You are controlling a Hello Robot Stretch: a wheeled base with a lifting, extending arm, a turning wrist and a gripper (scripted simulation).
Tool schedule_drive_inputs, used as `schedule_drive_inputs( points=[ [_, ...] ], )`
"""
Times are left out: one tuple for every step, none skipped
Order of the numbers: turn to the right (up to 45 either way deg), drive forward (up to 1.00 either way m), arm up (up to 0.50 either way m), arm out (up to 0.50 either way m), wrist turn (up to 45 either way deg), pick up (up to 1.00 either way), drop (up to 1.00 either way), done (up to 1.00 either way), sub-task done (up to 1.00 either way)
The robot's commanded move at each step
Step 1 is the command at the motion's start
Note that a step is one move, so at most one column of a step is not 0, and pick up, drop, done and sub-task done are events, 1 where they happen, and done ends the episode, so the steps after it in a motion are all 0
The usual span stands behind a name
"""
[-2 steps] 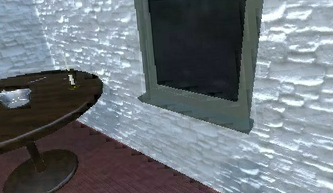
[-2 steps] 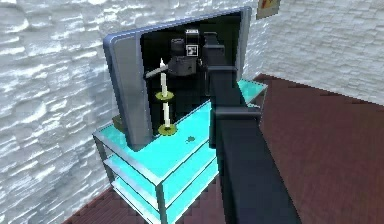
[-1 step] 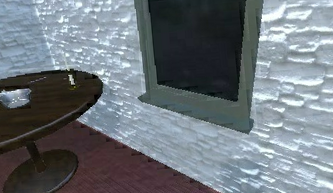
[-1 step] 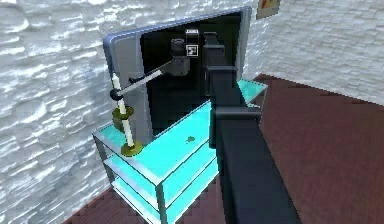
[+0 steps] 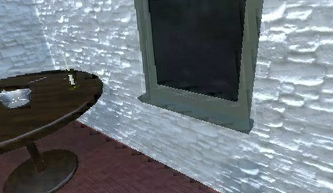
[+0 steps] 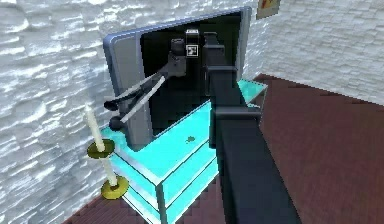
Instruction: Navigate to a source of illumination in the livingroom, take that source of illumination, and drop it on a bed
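Candle (image 6: 93,125) stands near-upright, long axis vertical, tip up; end effector (image 6: 115,112) nearby (hold: cannot tell).

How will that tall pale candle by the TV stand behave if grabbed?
The candle is thin and tall on a small gold base, so a nudge probably tips it. It looks stiff and likely light; lying down, it could roll.

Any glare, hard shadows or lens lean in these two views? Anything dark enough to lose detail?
Forward view: faint sheen on the dark round table, window pane dark with no light through it, its frame's lean is only the lens. Arm side view: television screen flat black, no glare, so the dark arm merges with it; pale candle and cyan stand read clearly.
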Motion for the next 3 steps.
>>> schedule_drive_inputs(
  points=[
    [0.0,0.0,0.0,0.0,-12.0,0.0,0.0,0.0,0.0],
    [0.0,0.0,0.0,-0.44,0.0,0.0,0.0,0.0,0.0],
    [-45.0,0.0,0.0,0.0,0.0,0.0,0.0,0.0,0.0]
  ],
)
